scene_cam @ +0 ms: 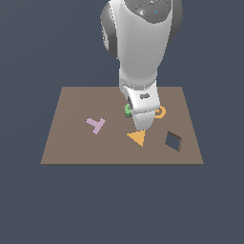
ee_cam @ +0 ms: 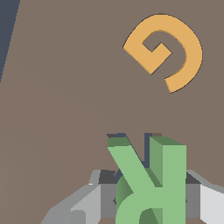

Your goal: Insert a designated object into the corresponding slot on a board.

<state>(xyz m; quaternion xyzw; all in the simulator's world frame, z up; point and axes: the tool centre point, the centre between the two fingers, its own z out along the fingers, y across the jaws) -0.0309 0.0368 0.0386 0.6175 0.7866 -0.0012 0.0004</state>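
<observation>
Green R [ee_cam: 151,183]: 1, clamped in claw [ee_cam: 151,201]; 1 orange G [ee_cam: 168,50]; 1 board [scene_cam: 71,143].

We are reaching our white arm [scene_cam: 143,43] steeply downward, wrist low. Our pincer [ee_cam: 151,197] is clamping its grey fingers [ee_cam: 94,199] from both sides on the green letter R [ee_cam: 153,183].

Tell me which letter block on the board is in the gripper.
The green R, clamped between the gripper fingers. The orange G lies in its slot on the board nearby; the pink Y lies farther off.
</observation>
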